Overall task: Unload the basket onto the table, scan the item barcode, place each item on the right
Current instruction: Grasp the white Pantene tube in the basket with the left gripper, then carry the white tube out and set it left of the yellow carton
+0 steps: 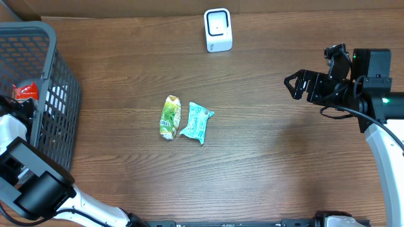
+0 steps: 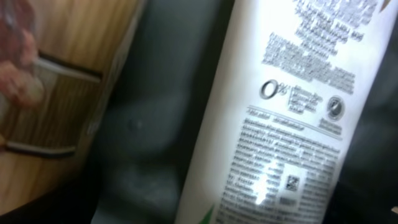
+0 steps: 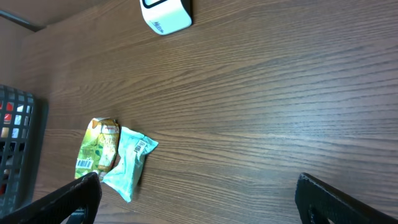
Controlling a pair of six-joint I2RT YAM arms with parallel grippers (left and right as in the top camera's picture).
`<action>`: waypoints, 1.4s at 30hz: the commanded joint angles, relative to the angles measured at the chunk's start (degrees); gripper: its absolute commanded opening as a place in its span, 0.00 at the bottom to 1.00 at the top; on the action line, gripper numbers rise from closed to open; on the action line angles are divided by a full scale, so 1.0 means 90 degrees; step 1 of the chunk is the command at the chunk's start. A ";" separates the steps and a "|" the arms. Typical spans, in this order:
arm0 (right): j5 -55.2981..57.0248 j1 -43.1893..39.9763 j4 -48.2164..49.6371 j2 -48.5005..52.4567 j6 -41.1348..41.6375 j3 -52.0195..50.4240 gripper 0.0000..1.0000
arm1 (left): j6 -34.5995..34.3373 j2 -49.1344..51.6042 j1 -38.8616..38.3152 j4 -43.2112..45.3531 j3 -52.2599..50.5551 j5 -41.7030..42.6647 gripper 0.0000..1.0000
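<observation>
Two small packets lie side by side mid-table: a yellow-green one point(image 1: 170, 117) point(image 3: 98, 149) and a teal one point(image 1: 197, 122) point(image 3: 130, 162), each with its barcode label facing up. The white scanner point(image 1: 218, 29) point(image 3: 165, 14) stands at the far edge. My right gripper point(image 1: 297, 85) point(image 3: 199, 199) hovers open to the right of the packets, holding nothing. My left arm point(image 1: 12, 135) reaches into the grey basket point(image 1: 60, 94). Its jaws are hidden there. The left wrist view is filled by a blurred white tube point(image 2: 292, 106) with printed text, seen very close.
The basket occupies the left edge, and a red item point(image 1: 25, 93) lies inside it. A cardboard wall runs along the back edge. Bare wood lies between the packets and my right gripper.
</observation>
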 commanded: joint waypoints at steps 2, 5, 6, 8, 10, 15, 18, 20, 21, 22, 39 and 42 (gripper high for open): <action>-0.0032 -0.0010 -0.0010 -0.0005 0.0019 0.0126 1.00 | 0.0155 0.0359 -0.0204 0.0024 -0.0112 0.0117 1.00; -0.0032 -0.0010 -0.0061 -0.0005 0.0022 0.0126 1.00 | 0.0158 0.0423 -0.0282 0.0051 -0.0112 0.0129 0.70; -0.0032 -0.0010 -0.0066 -0.0005 0.0022 0.0126 1.00 | 0.0158 0.0423 -0.0294 0.0051 -0.0112 0.0126 0.44; -0.0032 -0.0010 -0.0073 -0.0005 0.0022 0.0126 1.00 | 0.0153 0.0423 -0.0296 0.0053 -0.0112 0.0129 0.17; -0.0032 -0.0010 -0.0073 -0.0005 0.0022 0.0126 1.00 | -0.0015 0.0423 -0.0289 0.0056 -0.0112 0.0124 0.10; -0.0029 -0.0010 -0.0068 -0.0005 0.0022 0.0126 1.00 | -0.0187 0.0423 -0.0282 -0.0002 -0.0029 0.0102 0.04; -0.0029 -0.0010 -0.0063 -0.0005 0.0022 0.0126 1.00 | -0.0345 0.0413 -0.0282 -0.0301 0.0267 0.0102 0.04; -0.0032 -0.0010 -0.0061 -0.0005 0.0019 0.0126 1.00 | -0.0386 0.0396 -0.0282 -0.0636 0.0610 0.0104 0.04; -0.0029 -0.0010 -0.0063 -0.0005 0.0019 0.0126 1.00 | -0.0425 0.0396 -0.0282 -0.0835 0.0831 0.0104 0.04; -0.0029 -0.0010 -0.0061 -0.0005 0.0019 0.0126 1.00 | -0.0425 0.0396 -0.0282 -0.1073 0.1086 0.0104 0.04; -0.0029 -0.0010 -0.0053 -0.0005 0.0019 0.0126 1.00 | -0.0772 0.0362 -0.0316 -0.4843 0.6341 0.0784 0.04; -0.0029 -0.0010 -0.0034 -0.0005 0.0017 0.0126 1.00 | -0.0712 0.0335 -0.0325 -0.5202 0.7138 0.1127 0.04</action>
